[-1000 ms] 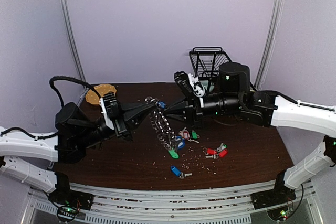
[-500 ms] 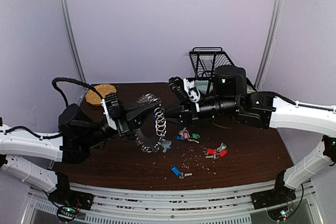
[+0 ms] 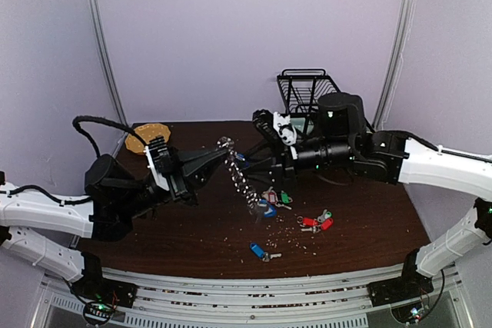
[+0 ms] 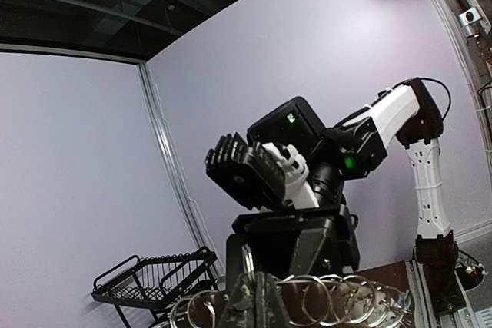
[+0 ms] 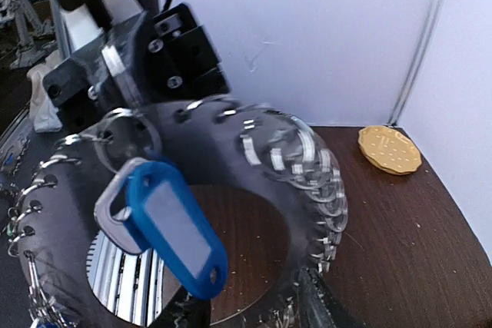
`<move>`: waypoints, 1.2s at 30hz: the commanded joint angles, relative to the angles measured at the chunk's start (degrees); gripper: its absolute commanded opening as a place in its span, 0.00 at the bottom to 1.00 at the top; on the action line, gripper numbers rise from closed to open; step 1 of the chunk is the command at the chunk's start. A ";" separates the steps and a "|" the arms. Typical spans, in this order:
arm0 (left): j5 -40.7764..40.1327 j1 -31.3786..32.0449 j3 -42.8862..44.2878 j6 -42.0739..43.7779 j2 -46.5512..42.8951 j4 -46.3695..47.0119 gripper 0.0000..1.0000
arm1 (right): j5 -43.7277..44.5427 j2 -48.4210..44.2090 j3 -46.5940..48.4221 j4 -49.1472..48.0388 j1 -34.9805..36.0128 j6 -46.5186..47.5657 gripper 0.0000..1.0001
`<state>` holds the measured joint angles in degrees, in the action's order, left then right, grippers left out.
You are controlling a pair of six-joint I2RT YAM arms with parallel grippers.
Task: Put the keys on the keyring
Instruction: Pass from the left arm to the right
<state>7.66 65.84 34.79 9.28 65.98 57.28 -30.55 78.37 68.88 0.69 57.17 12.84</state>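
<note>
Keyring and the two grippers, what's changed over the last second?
The right gripper opened beside the blue-tagged key, which hangs from the keyring. The keyring, bunched into a loop half a second ago, fell back into a slanting hanging line. The left gripper stayed shut on its top end, and the red-tagged keys on the table did not move.
</note>
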 commanded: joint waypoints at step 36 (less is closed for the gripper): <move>1.24 0.26 1.56 1.68 -2.60 -0.51 0.00 | -11.68 -1.60 5.11 -8.25 0.04 -3.68 0.24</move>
<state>7.94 65.84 34.48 9.76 65.01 55.13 -41.63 76.90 73.36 -5.98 57.63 10.07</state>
